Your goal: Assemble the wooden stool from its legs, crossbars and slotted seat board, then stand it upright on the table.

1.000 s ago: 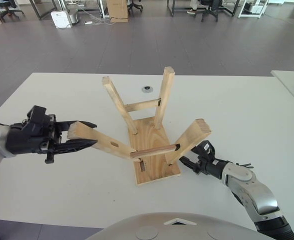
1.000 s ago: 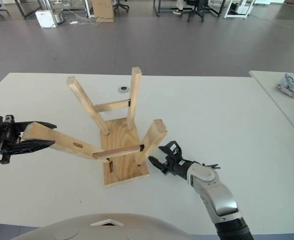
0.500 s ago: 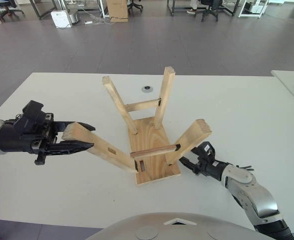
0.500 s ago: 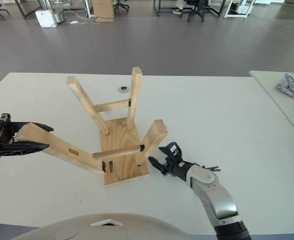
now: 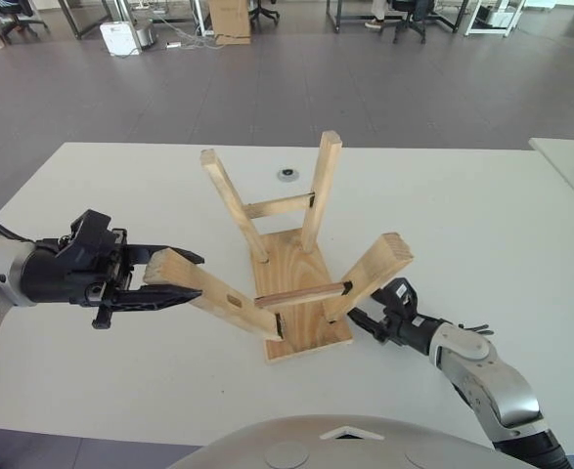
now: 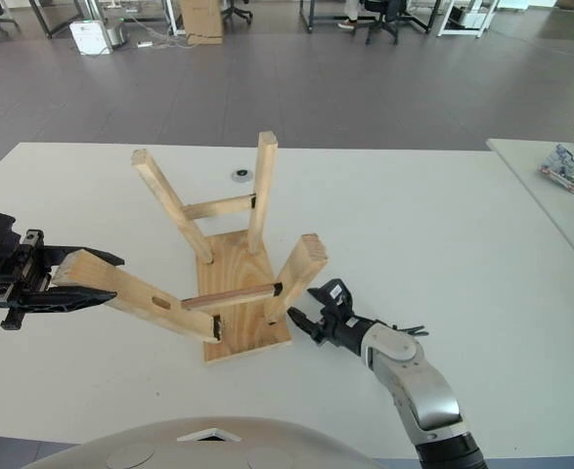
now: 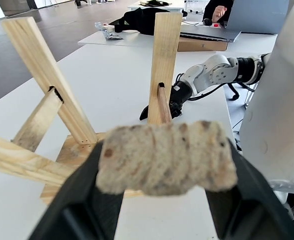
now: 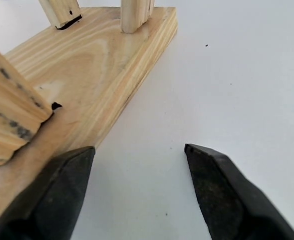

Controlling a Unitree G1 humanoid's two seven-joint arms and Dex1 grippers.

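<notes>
My left tool [image 5: 174, 277] grips the last leg [image 5: 223, 298], 9 o'clock of the seat [image 5: 311, 332]; right tool [image 5: 360, 316] is open. Next I'd slot it in.

Centre frame: pale wooden seat board [image 6: 250, 327] flat on white table [image 6: 463, 215]. Left edge: black left gripper [image 6: 99, 279] clamps slanted pale wooden leg [image 6: 140, 295], far end at board's corner. Black right gripper [image 6: 301, 311] just beside board's right edge.

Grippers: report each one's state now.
Left gripper: shut on a stool leg.
Right gripper: open, empty, beside the seat board.
</notes>
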